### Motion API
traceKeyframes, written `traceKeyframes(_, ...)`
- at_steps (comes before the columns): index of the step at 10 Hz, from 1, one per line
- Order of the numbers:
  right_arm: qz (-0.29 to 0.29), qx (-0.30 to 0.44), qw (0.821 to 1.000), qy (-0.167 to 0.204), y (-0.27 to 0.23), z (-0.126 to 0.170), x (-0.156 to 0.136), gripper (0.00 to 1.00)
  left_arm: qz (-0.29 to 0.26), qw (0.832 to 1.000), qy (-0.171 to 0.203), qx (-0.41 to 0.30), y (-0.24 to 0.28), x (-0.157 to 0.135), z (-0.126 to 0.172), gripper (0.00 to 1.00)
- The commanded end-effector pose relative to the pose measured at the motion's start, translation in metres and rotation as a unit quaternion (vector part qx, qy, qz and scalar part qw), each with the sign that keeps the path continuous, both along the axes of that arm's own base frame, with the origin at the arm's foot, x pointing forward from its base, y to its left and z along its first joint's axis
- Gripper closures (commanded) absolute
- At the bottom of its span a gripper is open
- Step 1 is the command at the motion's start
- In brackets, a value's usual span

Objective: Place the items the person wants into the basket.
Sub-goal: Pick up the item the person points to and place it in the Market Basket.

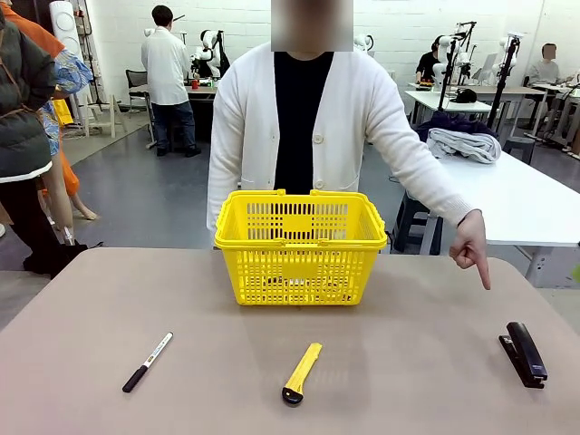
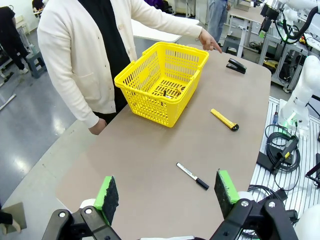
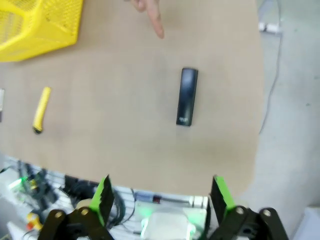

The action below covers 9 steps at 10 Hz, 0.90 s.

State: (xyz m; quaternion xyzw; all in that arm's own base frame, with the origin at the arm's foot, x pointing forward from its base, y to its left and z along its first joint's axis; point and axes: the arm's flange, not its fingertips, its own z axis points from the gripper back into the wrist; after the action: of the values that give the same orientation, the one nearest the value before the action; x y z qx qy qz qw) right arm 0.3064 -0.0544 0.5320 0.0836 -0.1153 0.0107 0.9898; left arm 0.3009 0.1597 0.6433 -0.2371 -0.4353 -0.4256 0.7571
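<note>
1. In the front view we saw the yellow basket (image 1: 300, 245) at the centre of the frame, standing on the counter (image 1: 217, 308) just in front of the person (image 1: 304, 127) in the white cardigan.
2. The person's hand (image 1: 471, 246) at mid-right pointed a finger down toward the black stapler (image 1: 525, 353), which lay flat at the lower right, apart from the fingertip.
3. A black-and-white marker (image 1: 147, 362) lay at lower left and a yellow utility knife (image 1: 301, 372) at lower centre, both outside the basket.
4. In the left wrist view something small and dark lay on the basket floor; we could not tell what.
5. Our left pincer (image 2: 167, 192) stood wide open over bare counter, gripping nothing.
6. Our right pincer (image 3: 162, 196) was likewise open and empty at the bottom of its view, the stapler above it in the frame.
</note>
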Motion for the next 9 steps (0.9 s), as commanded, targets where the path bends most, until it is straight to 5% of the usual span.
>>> traceKeyframes(1,-0.043,-0.012,0.999,-0.031,0.020,-0.039,0.018,0.00,-0.004,1.000,0.002,0.000,0.000,0.000,0.002,0.00)
traceKeyframes(4,-0.081,-0.008,0.995,-0.059,0.019,-0.089,0.045,0.00,-0.004,1.000,0.002,0.000,0.000,0.000,0.002,0.00)
traceKeyframes(9,-0.042,0.001,0.999,-0.019,0.025,-0.165,0.087,0.00,-0.004,1.000,0.002,0.000,0.000,0.000,0.002,0.00)
